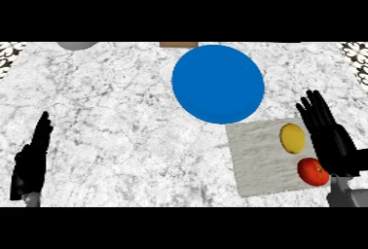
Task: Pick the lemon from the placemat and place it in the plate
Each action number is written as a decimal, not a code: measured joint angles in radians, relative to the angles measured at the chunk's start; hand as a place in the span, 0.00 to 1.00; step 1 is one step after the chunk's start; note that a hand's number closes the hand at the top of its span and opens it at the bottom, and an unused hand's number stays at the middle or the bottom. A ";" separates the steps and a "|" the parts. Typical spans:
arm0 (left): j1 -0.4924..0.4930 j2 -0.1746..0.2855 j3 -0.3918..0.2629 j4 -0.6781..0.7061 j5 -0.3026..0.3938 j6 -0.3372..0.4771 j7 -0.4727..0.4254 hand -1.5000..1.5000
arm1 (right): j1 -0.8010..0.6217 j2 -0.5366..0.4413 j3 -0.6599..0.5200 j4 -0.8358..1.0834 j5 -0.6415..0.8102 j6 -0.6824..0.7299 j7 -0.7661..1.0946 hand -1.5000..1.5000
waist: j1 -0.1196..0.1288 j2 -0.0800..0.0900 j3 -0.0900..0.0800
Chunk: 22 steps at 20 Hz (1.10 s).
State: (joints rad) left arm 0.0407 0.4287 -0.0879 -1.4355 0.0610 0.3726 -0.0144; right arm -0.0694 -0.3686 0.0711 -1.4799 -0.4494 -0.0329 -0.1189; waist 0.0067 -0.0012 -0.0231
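On the placemat, lemon beside straight-fingered right robot hand, left robot hand straight-fingered

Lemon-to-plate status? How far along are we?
Done: nothing yet; the lemon lies on the placemat, next to a red fruit. In hand: the right hand is open just right of the lemon, not gripping it. Left: grasp, carry to the plate, release. The left hand rests open at the view's left.

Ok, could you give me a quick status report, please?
Both hands open: left hand idle at left, right hand beside lemon. Lemon on placemat, blue plate bare. Tomato close by.
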 measured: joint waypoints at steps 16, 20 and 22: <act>0.041 0.070 -0.024 -0.033 -0.018 -0.124 -0.105 0.50 | 0.028 0.276 -0.242 -0.244 0.141 -0.774 -0.226 0.00 | -0.027 -0.006 0.020; 0.050 0.070 -0.012 -0.029 -0.022 -0.146 -0.123 0.50 | 0.152 0.313 -0.100 -0.408 0.253 -0.883 -0.191 0.00 | -0.019 -0.004 0.021; 0.061 0.070 -0.011 -0.042 -0.027 -0.151 -0.126 0.50 | 0.214 0.278 -0.043 -0.457 0.300 -0.894 -0.119 0.00 | -0.015 -0.003 0.021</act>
State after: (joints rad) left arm 0.1015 0.4984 -0.0994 -1.4776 0.0345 0.2211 -0.1408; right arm 0.1444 -0.0908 0.0276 -1.9373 -0.1492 -0.9266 -0.2376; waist -0.0088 -0.0045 -0.0022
